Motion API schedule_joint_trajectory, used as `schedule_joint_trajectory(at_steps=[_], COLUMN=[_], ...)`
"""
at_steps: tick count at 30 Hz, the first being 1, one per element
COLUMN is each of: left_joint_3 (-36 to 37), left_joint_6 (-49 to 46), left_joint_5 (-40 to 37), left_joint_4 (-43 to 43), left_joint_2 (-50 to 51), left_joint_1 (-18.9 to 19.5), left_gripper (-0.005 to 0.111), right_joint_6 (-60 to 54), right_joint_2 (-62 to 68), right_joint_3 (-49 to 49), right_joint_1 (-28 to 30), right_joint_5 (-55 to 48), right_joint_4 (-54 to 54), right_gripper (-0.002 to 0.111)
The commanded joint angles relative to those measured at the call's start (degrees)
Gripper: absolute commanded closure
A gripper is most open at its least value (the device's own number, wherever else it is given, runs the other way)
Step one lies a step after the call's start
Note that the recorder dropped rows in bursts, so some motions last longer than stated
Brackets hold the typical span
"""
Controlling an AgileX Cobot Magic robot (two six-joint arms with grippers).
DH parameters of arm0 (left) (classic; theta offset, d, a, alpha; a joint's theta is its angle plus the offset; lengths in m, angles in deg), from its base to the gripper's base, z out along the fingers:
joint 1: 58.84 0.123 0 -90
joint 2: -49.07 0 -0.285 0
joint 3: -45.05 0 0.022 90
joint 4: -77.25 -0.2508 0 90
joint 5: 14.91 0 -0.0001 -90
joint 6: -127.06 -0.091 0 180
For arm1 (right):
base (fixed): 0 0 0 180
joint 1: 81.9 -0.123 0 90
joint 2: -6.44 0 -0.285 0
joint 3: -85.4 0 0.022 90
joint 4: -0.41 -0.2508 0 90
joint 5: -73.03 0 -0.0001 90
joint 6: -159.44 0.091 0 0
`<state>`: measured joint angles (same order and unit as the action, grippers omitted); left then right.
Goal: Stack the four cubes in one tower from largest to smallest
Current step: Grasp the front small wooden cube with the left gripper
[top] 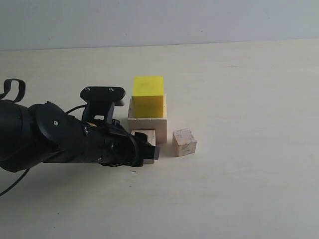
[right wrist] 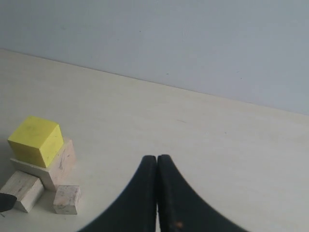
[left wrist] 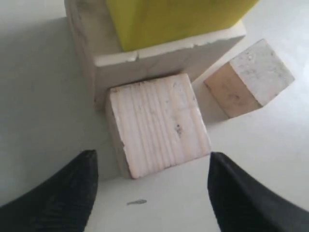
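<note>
Because the tower has to rise from its biggest block, everything is gathered at one spot on the pale table (top: pixel 249 99). The left gripper (left wrist: pixel 151 164) is low over that spot. Its fingers are spread partway open and hold nothing. They stand on either side of a block without touching it, which reads as the line-up for a grasp. The right gripper (right wrist: pixel 157 159) hangs high and well off to the side, its fingers pressed together on nothing. It is most likely parked there to leave the left arm room.

The large cube (top: pixel 148 124) of pale wood sits flat on the table as the base. The yellow cube (top: pixel 148 96), second in size, rests on top of it. It is set a little back from the base's front edge, so a strip of pale wood shows in front of it. The first two levels look done.

The medium cube (top: pixel 143 135) lies on the table right at the base's front face; whether the two touch I cannot tell. This is the block between the open fingers, since it is the next level by size. Its closeness to the base may crowd the grasp. The small cube (top: pixel 184 142) stands just beside it on the right, near the base's front corner and turned a little askew. By size it goes on last.
</note>
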<state>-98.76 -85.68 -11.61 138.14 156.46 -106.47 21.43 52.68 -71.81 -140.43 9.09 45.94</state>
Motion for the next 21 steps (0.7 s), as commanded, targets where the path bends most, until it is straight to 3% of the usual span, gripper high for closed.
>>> schedule_joint_trajectory(at_steps=[1,21], left_joint_3=[-0.8,-5.7], left_joint_6=[0.3,0.2], left_joint_5=[-0.9,-2.7], left_joint_4=[-0.7,-0.7], left_joint_2=[0.1,5.5], left_joint_1=[-0.4,-0.4], left_gripper=[0.043,0.039], right_joint_6=[0.2,0.2], right_joint_2=[-0.4,-0.4], right_joint_3=[0.3,0.3], right_joint_1=[-0.1,-0.1], right_joint_5=[0.7,0.7], right_joint_4=[0.9,0.9], right_gripper=[0.108,0.108])
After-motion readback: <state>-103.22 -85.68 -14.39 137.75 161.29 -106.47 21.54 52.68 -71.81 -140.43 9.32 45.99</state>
